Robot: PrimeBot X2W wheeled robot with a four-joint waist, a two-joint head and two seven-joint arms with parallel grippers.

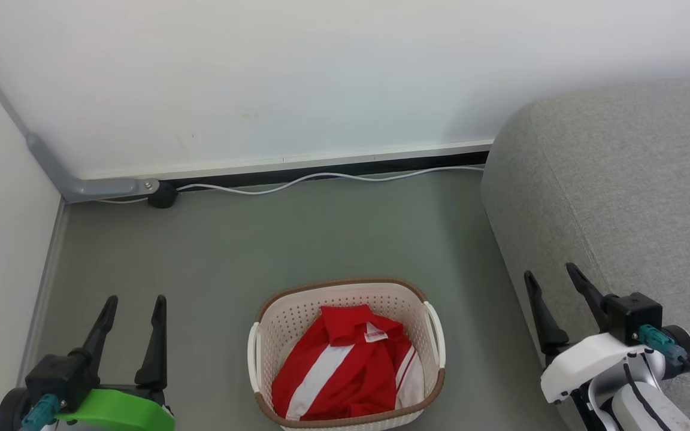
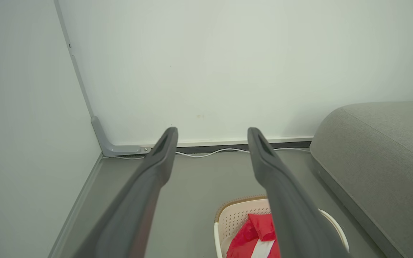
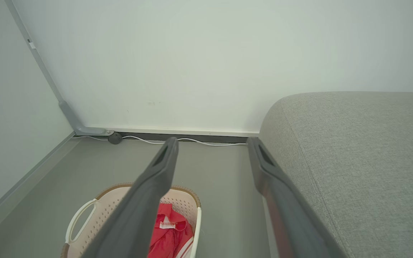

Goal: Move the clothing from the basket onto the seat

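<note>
The head camera looks steeply down at the floor (image 1: 333,239). Both wrist cameras sit lower, facing the wall (image 2: 228,71); all three share the basket (image 1: 297,317).

Red clothing (image 1: 351,371), white stripes — basket (image 1: 294,317) cream, brown rim; seat (image 1: 620,179) grey

The left hand (image 1: 136,297) and right hand (image 1: 548,269) gape empty.
</note>
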